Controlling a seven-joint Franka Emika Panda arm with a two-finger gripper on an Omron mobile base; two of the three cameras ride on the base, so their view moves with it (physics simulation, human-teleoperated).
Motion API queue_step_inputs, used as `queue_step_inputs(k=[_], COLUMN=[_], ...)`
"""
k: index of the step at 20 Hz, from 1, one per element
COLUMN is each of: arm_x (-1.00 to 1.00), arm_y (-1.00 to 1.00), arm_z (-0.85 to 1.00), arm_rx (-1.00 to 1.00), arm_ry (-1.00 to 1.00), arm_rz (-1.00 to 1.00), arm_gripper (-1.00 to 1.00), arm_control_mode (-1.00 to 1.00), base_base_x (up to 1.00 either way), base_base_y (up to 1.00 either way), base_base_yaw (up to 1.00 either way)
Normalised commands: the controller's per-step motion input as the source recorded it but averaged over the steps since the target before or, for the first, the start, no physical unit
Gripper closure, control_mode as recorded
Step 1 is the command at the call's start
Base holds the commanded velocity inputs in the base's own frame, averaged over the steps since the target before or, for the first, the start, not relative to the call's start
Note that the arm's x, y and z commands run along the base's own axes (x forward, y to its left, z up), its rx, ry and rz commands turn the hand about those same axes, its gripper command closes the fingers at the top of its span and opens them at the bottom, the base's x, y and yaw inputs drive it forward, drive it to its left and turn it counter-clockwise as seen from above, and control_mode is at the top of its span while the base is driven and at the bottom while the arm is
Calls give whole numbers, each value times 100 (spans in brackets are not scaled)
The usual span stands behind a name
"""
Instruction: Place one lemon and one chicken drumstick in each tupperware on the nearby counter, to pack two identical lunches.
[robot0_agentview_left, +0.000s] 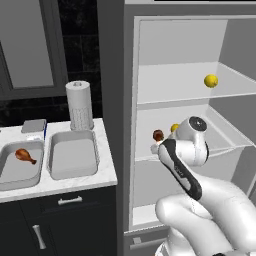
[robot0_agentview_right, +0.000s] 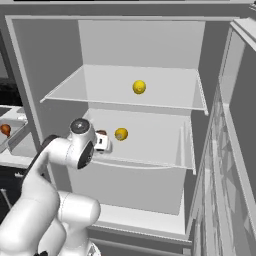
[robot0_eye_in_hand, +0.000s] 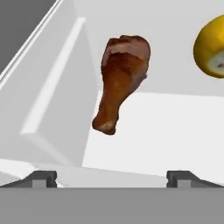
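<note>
My gripper (robot0_eye_in_hand: 111, 177) is open and reaches into the fridge at the middle shelf, its fingertips (robot0_eye_in_hand: 41, 177) a little short of a chicken drumstick (robot0_eye_in_hand: 122, 78) (robot0_agentview_left: 158, 135) (robot0_agentview_right: 101, 133). Nothing is between the fingers. A lemon (robot0_eye_in_hand: 212, 48) (robot0_agentview_right: 121, 134) (robot0_agentview_left: 174, 128) lies just right of that drumstick. Another lemon (robot0_agentview_left: 211, 81) (robot0_agentview_right: 139, 87) sits on the upper shelf. On the counter (robot0_agentview_left: 75, 182) stand two tupperware tubs: the left one (robot0_agentview_left: 7, 184) holds a drumstick (robot0_agentview_left: 25, 156) (robot0_agentview_right: 5, 129), the right one (robot0_agentview_left: 73, 157) holds nothing.
A paper towel roll (robot0_agentview_left: 79, 105) stands behind the right tub, with a small grey box (robot0_agentview_left: 34, 126) to its left. The open fridge door (robot0_agentview_right: 235, 150) hangs at the right. The shelf edge (robot0_agentview_right: 135, 164) lies below my hand.
</note>
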Motion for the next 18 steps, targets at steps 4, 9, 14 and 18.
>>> queue_step_inputs(k=[4, 9, 14, 18], arm_x=[90, 68, 44, 24], arm_y=[0, 1, 0, 0], arm_z=[0, -6, -39, -99], arm_rx=[2, 0, -2, -9], arm_ry=[6, 9, 1, 0], arm_rz=[0, 0, 0, 0], arm_gripper=[-100, -100, -100, 100], arm_control_mode=[-100, -100, -100, -100], base_base_x=[0, 0, 0, 0], base_base_y=[0, 0, 0, 0], base_base_yaw=[0, 0, 0, 0])
